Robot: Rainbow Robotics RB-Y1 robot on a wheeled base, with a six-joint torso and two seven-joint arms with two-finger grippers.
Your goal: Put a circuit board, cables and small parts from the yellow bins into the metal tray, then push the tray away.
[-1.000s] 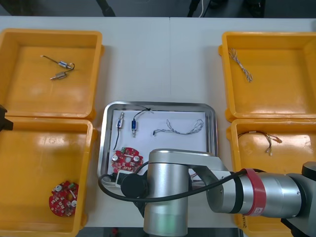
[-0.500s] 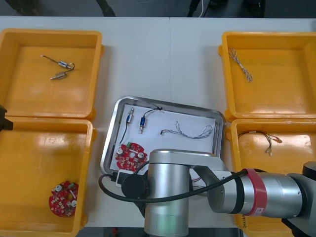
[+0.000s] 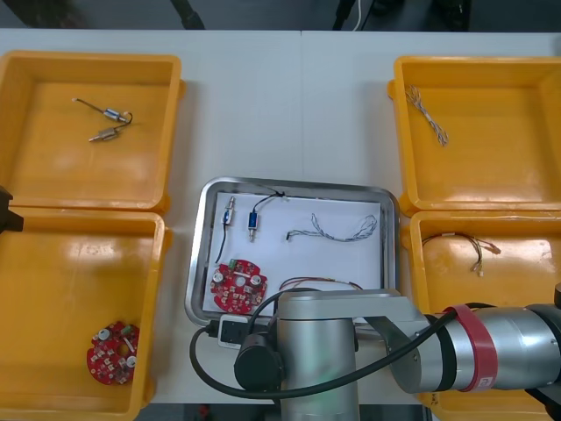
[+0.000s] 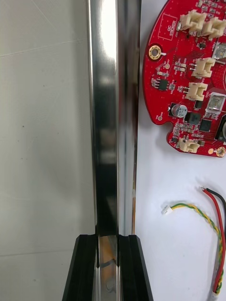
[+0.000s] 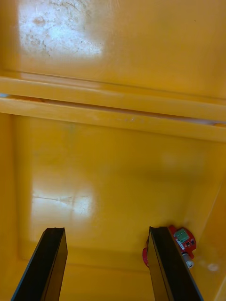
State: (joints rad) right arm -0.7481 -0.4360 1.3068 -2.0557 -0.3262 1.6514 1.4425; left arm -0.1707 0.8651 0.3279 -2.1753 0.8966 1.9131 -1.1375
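Straightened since before, the metal tray (image 3: 298, 183) sits clamped by its rim in our right gripper (image 4: 108, 240); we push evenly.

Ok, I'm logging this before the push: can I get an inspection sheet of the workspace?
Surface: light table, yellow bins at both sides.
Job's things: tray holds board, two parts; second board in left near bin.
Clutter: nothing seen.
Grippers: right gripper shut on tray rim; left gripper open by left near bin.
Cables: twisted cable and red-yellow cable in tray; more in right bins.
Surroundings: dark floor beyond table.
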